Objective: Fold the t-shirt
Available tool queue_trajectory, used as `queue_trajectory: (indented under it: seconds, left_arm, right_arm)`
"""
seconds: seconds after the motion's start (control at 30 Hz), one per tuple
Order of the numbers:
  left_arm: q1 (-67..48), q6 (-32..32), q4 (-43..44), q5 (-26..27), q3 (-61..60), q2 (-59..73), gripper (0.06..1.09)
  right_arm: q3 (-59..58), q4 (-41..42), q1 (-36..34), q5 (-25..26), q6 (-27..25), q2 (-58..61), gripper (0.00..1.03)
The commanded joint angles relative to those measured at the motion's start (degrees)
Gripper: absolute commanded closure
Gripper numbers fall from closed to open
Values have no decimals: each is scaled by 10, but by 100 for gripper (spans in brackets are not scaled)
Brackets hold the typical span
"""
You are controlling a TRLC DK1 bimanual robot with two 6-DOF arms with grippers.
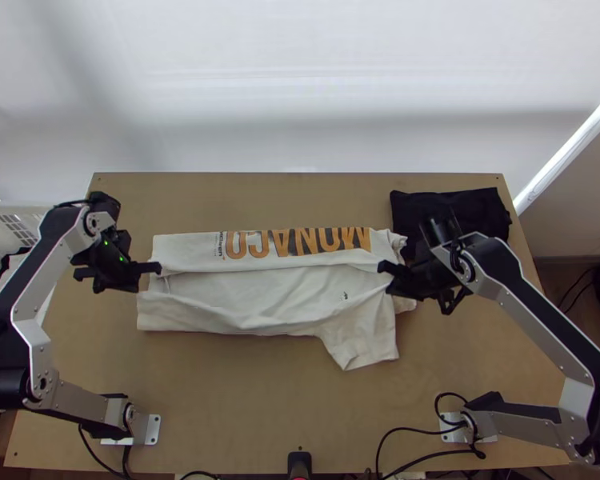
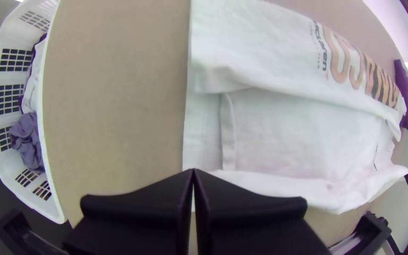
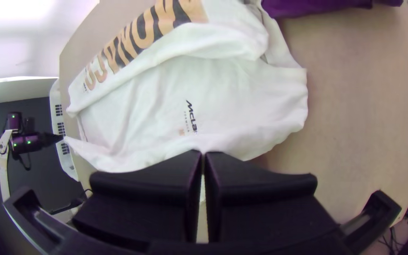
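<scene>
T-shirt (image 1: 276,296), white with large orange-and-black lettering. It lay across the middle of the bench (image 1: 244,400), its hem toward the left arm and its collar end toward the right. The far side was folded inward lengthwise, so that the lettering ran along the folded strip. Between this strip and the near side, an inner panel with a small printed mark was exposed. The near side was raised in a long ridge running between the two claws. One sleeve (image 1: 362,344) extended toward the bench's near edge, with shallow creases.

Left claw (image 1: 132,288): positioned over the hem end, its fingers together on the near-side cloth. In the right wrist view, a corner of the shirt rose to its tips.

Right claw (image 1: 394,293): positioned over the shoulder end, above the sleeve, also closed on the near-side cloth. In the left wrist view, the ridge tapered to a point at this claw.

Surroundings: a dark cloth (image 1: 488,210) lay folded flat at the bench's far right corner, partly beneath the right arm (image 1: 536,312). A white slatted basket (image 2: 2,132) stood beside the bench's left edge, containing white and darker clothes (image 2: 27,139). Black cables (image 1: 412,430) ran near the right arm's base.
</scene>
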Motion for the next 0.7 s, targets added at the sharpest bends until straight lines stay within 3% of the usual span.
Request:
queue_trajectory:
  seconds: [0.0,0.67]
  left_arm:
    - [8,-24,-3,1,49,25,104]
    - [-2,-94,-43,-20,316,202,104]
  right_arm:
    - [34,6,-12,3,-7,27,100]
    - [277,29,-58,35,-13,247,100]
